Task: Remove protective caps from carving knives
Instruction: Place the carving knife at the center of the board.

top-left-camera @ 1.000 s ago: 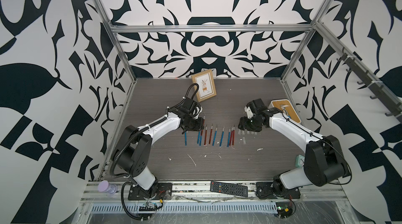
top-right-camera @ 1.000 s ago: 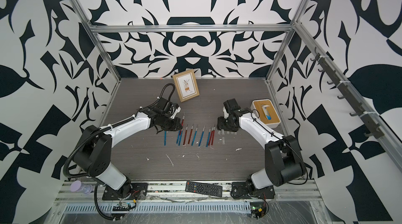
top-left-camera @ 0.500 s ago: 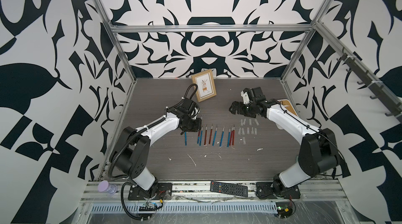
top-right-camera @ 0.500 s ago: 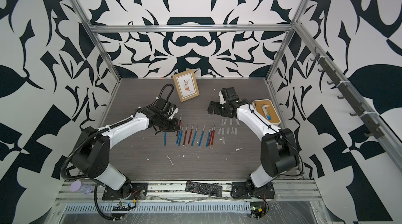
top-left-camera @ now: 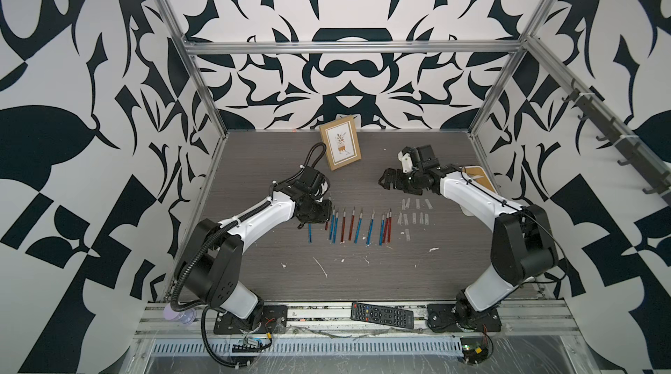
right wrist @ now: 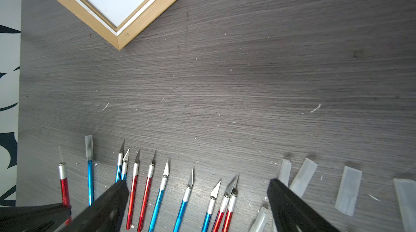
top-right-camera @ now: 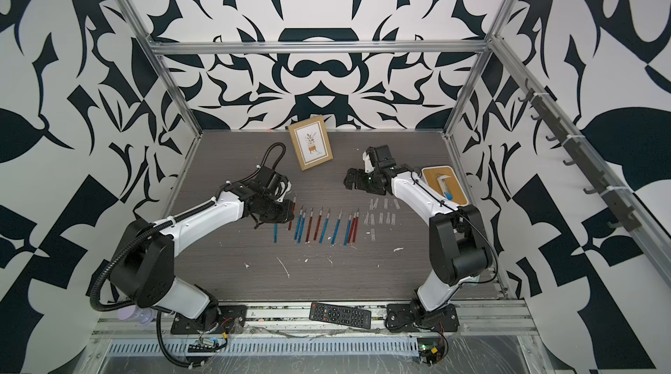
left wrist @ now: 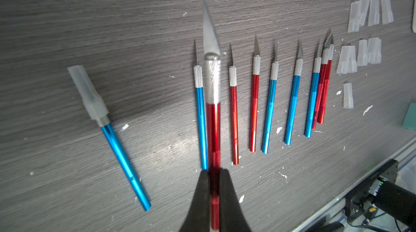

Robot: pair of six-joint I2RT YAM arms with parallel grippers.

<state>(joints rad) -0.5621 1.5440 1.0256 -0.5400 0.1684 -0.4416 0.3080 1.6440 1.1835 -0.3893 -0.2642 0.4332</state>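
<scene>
My left gripper (left wrist: 213, 174) is shut on the handle of a bare-bladed red knife (left wrist: 213, 129), held low at the left end of the row; in a top view the left gripper (top-left-camera: 316, 214) hides most of it. Beside it lies a blue knife (left wrist: 123, 158) still wearing its translucent cap (left wrist: 87, 93). Several uncapped carving knives (top-left-camera: 359, 225) lie side by side. Several loose protective caps (top-left-camera: 414, 214) sit to their right. My right gripper (top-left-camera: 389, 180) hangs open and empty, behind the row and the loose caps (right wrist: 347, 190); the right gripper (right wrist: 198, 184) holds nothing.
A wooden picture frame (top-left-camera: 340, 148) leans at the back centre. A tan tray (top-right-camera: 444, 187) with a white and blue item sits at the right wall. A black remote (top-left-camera: 382, 316) lies on the front rail. White flecks dot the table.
My right gripper has opened wide, lifted off the loose caps and swung back towards the table's middle. The left gripper has stayed shut on the red knife, almost still.
</scene>
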